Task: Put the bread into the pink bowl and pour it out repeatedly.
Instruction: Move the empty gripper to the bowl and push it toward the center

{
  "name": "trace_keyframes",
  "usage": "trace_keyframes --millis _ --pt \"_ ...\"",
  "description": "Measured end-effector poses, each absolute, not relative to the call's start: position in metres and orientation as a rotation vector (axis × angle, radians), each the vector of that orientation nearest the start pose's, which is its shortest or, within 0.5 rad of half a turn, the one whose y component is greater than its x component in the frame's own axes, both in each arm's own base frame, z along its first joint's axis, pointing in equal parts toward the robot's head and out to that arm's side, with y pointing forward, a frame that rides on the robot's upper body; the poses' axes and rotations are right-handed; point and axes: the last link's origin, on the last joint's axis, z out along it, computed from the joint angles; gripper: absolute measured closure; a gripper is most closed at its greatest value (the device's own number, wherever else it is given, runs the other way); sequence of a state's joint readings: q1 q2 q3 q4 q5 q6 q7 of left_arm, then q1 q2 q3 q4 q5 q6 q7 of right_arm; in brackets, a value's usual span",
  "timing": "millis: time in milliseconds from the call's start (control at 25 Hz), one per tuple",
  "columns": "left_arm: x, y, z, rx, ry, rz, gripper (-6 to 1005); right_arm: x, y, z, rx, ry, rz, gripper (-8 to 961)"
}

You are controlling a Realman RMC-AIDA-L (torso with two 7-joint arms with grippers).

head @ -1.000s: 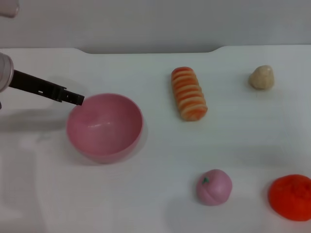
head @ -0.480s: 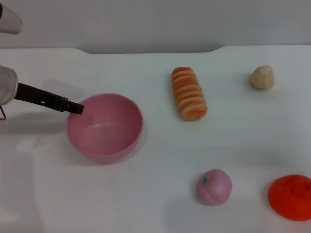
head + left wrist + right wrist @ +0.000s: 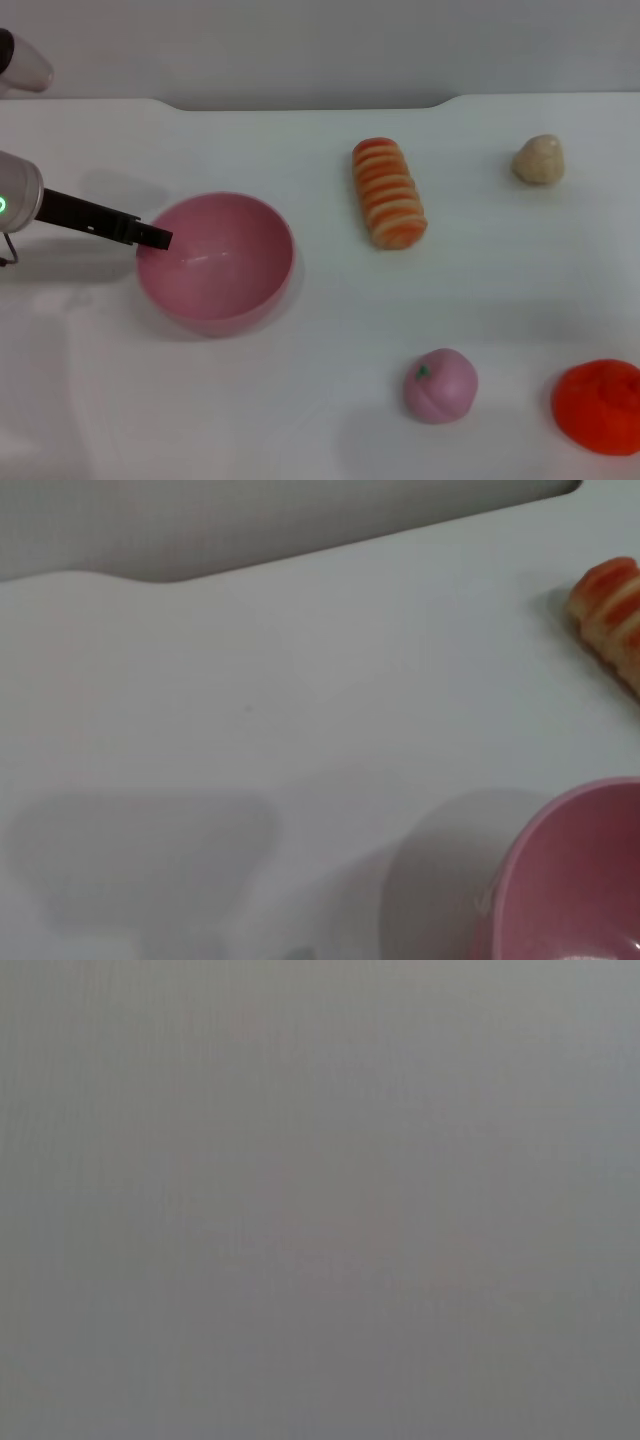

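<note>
While fingers (image 3: 150,236) are above the pink bowl (image 3: 215,262) (left rim), the bread (image 3: 388,192) lies apart.

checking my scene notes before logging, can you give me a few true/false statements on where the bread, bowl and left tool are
1. The bread lies inside the pink bowl. False: it lies on the table, apart from the bowl.
2. The bowl is empty. True.
3. The left tool is at the bowl's rim. True.
4. The left tool holds the bread. False: it is far from it.
5. The right tool is over the bread. False: it is not in view.
</note>
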State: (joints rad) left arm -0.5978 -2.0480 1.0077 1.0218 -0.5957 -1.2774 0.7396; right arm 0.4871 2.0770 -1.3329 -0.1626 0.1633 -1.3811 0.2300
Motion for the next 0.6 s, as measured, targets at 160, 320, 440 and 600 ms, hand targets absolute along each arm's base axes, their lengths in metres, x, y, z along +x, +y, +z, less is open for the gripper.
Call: trace_keyframes --millis 160,320,440,600 --pt "-0.267 0.389 0.030 -2.320 -1.226 0.145 327 0.311 0.352 0.070 -1.245 0.350 0.921 412" --pt "-0.268 0.389 0.026 -2.331 -1.237 0.157 327 0.311 0.352 0.070 -1.243 0.351 0.921 409" --pt "-0.268 0.387 0.020 -2.347 -1.240 0.177 326 0.311 0.352 0.070 -1.244 0.351 0.921 407" --pt "-0.268 0.387 0.018 -2.354 -1.236 0.187 326 0.311 0.352 0.070 -1.244 0.351 0.921 404"
